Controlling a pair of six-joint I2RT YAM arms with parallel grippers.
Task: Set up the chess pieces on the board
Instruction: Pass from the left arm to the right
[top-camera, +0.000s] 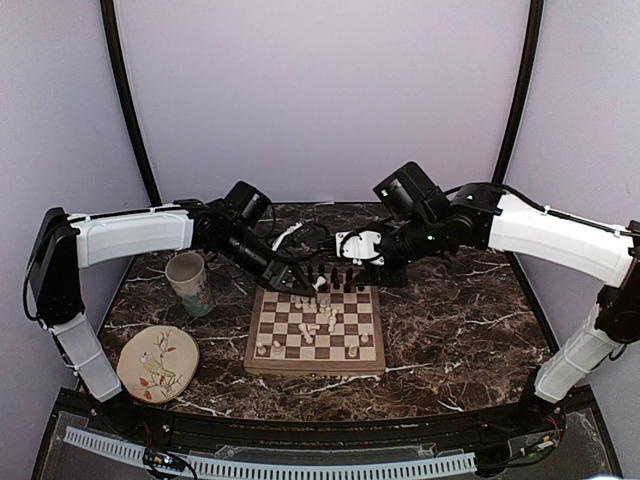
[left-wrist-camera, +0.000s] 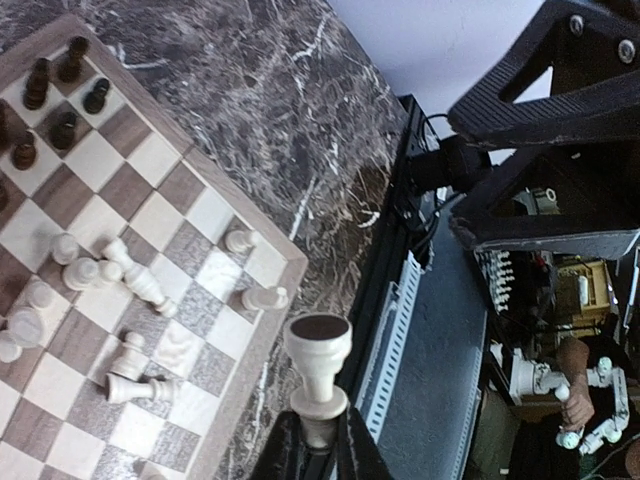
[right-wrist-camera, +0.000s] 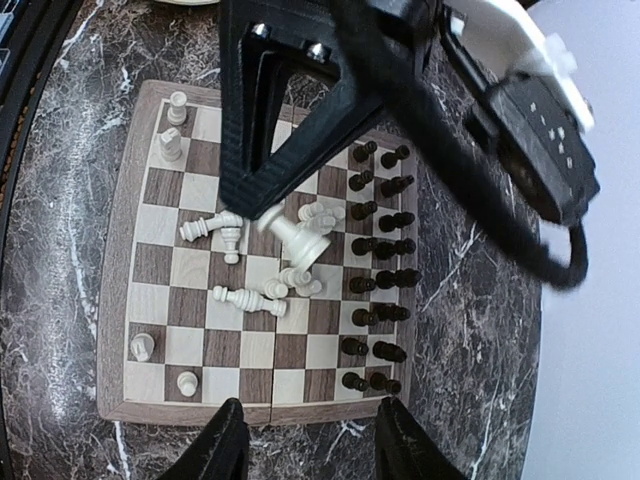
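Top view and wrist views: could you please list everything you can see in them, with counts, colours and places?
Table: one, dark marble, under everything.
Board: one, brown and cream, centre.
Dark pieces: about sixteen, brown-black, upright in two rows along the board's far edge.
White pieces: count unclear, cream; four upright near the near edge, a toppled heap mid-board.
Mug: one, pale, left of board.
Plate: one, beige, bird pattern, near left.
Left arm: black and white; jaws shut on one white piece.
Right arm: black and white; jaws open, empty.
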